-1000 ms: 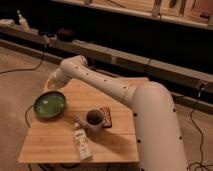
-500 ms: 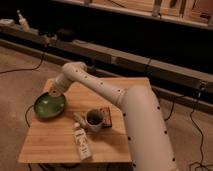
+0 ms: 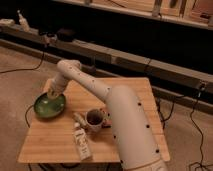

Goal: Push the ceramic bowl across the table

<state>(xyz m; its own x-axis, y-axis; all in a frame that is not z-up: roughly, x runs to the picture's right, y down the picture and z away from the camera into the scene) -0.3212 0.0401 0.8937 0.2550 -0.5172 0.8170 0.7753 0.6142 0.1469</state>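
Reading from the left, what is marked first? (Q)

The bowl (image 3: 48, 107) is shown at the left side of the surface (image 3: 131, 88), with its rim appearing to reach slightly past the left edge. (A)

Where is the tool placed? (Q)

The tool (image 3: 52, 93) is seen at the bowl's far rim, at the end of a white arm (image 3: 125, 122) that is bent across the surface from the lower right. Contact with the rim is suggested but cannot be confirmed. Whether the tool is spread or pressed together cannot be told either. (A)

What else is carried? (Q)

A mug (image 3: 94, 120) is set upright near the middle, well apart from the bowl. A bottle (image 3: 82, 145) is laid flat just in front of it. A small dark packet (image 3: 106, 121) is seen just beside the mug, close to the arm. (A)
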